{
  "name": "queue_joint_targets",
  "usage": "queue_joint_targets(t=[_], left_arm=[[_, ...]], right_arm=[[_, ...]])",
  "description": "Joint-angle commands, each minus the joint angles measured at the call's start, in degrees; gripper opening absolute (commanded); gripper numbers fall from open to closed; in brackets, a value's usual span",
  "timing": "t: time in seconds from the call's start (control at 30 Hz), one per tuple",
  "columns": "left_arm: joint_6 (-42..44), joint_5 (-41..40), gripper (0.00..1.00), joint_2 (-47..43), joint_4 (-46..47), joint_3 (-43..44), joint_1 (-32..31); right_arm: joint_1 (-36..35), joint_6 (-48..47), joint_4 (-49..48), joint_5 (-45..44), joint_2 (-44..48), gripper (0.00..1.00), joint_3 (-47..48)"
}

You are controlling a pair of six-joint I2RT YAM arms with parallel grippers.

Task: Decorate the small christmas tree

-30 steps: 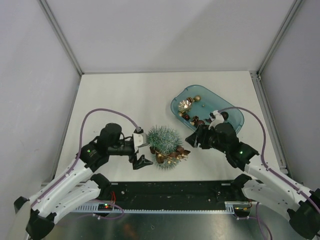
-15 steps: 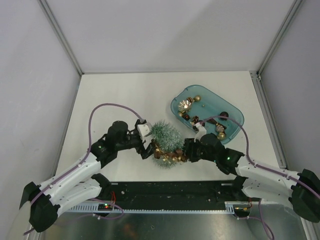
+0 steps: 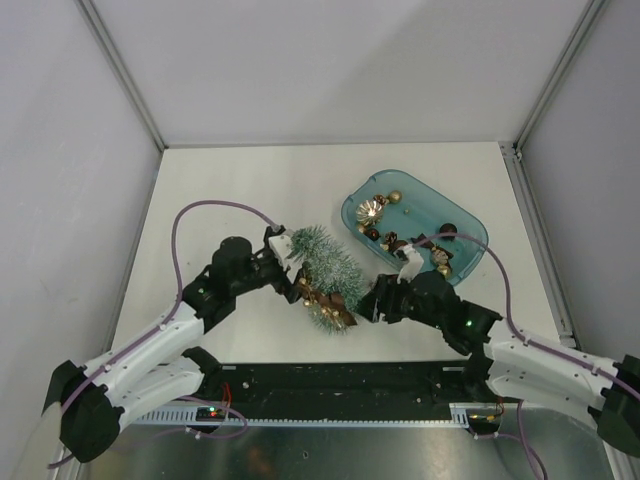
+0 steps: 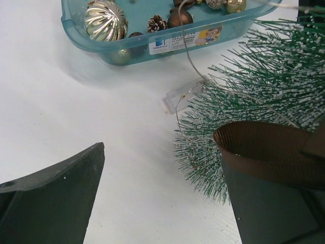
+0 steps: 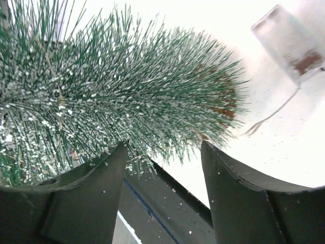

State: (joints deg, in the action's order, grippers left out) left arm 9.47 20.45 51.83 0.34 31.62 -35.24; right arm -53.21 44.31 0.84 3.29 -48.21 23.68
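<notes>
small christmas tree leaned between both arms, we judged for steadying | left jaws wide apart, brown ribbon over one | right jaws apart, empty, at bristles

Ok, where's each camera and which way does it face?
Top external: above, behind the arms, facing down at table, small christmas tree, tray; both arms show.
Left wrist: low, facing past the left claw toward tree and tray.
Right wrist: close on the tree's bristles; right claw at bottom.
Shared: all see the tree.
</notes>
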Motion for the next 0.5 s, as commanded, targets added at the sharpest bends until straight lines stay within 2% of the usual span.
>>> queue_joint_targets(t=[0.0, 0.13, 0.2, 0.27, 0.37, 0.47], left_arm=[[-1.66, -0.71, 1.0, -1.8, 2.55, -0.7, 0.49], [-0.82, -1.66, 1.0, -2.88, 1.15, -0.53, 1.67], [-0.65, -1.84, 1.0, -3.43, 0.47, -0.03, 3.25], [-0.66, -2.66, 1.0, -4.01, -1.17, 0.67, 4.79], [-0.52, -4.59, 1.0, -5.12, -4.53, 2.1, 6.54], [-0.63, -6.43, 1.0, -5.76, -8.48, 4.11, 7.88]], right_arm=[[3.19, -2.2, 6.27, 0.4, 4.19, 0.67, 1.56], [5.5, -5.46, 17.06, -2.02, 10.11, 0.72, 5.53], [9.33, -8.32, 21.26, -2.29, 13.32, 0.75, 8.36], [16.56, -11.39, 23.45, -0.56, 14.46, 0.76, 11.4], [26.6, -14.85, 23.17, 4.31, 10.24, 0.76, 15.43], [35.62, -16.66, 19.01, 7.65, 0.47, 0.75, 19.56]])
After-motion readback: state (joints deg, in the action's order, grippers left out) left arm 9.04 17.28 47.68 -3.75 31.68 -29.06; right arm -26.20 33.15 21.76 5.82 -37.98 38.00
